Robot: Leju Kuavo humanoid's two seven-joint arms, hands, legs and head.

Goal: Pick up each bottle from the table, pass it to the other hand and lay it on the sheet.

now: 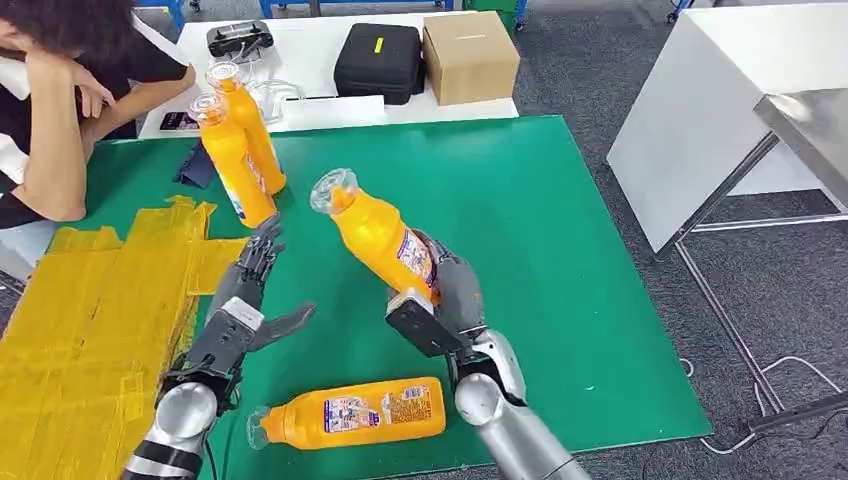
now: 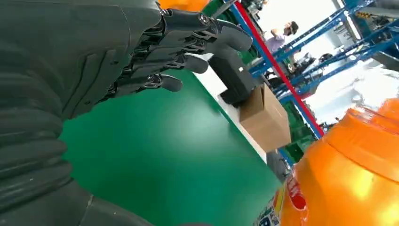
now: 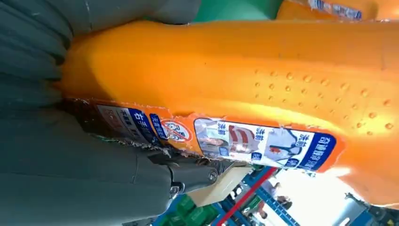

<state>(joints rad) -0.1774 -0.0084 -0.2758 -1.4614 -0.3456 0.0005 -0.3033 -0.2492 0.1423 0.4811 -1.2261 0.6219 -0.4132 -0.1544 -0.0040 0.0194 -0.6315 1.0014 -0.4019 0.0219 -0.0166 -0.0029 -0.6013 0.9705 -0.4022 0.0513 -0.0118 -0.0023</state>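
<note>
A green mat point(image 1: 560, 230) covers the table, with a crumpled yellow sheet point(image 1: 90, 310) over its left side and a person point(image 1: 60, 90) leaning at the far left corner. Our right hand point(image 1: 440, 300) grips the held bottle point(image 1: 375, 235) round its lower body, cap tilted up and to the left, lifted near the middle of the mat. Our left hand point(image 1: 245, 300) is just to its left, empty, fingers spread and thumb turned toward the bottle, not touching it. Two standing bottles point(image 1: 240, 145) wait at the far left by the sheet, and a lying bottle point(image 1: 350, 412) rests at the near edge between our arms. We judge the bottle a stiff moulded plastic that gives a little under squeeze, smooth and a bit slippery, its label peeling at the edges in the right wrist view. It looks orange throughout, though we cannot tell how full or heavy it is. The free upper body below the neck seems the best place for the left hand to take hold.
</note>
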